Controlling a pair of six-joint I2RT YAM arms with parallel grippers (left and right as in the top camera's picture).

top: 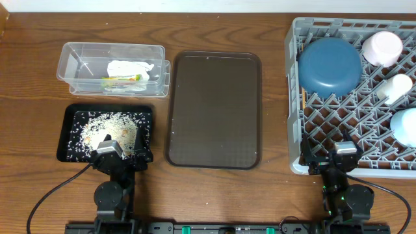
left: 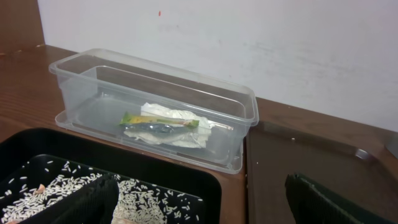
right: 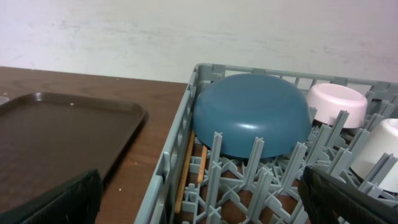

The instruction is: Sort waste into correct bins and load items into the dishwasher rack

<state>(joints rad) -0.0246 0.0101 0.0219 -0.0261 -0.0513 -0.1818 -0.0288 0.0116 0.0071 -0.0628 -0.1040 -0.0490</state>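
Loose rice (top: 107, 127) lies in the black tray (top: 68, 114). The clear container (top: 71, 62) holds a crumpled white napkin (top: 133, 68) and a green-yellow wrapper (top: 120, 81). In the grey rack (top: 294, 78) are a dark blue bowl (top: 329, 65) upside down, a pink cup (top: 382, 47), a white piece (top: 396, 88) and a light blue bowl (top: 406, 127). Chopsticks (right: 185, 174) lie along its left wall. My left gripper (top: 112, 148) hangs open over the black tray's near edge. My right gripper (top: 335, 155) is open over the rack's near left corner. Neither holds anything.
A large dark brown serving tray (top: 214, 110) lies between the bins and the rack, with a few specks on it. The clear container (left: 93, 81) stands beyond the black tray (left: 155, 168), near the table's far edge and a white wall.
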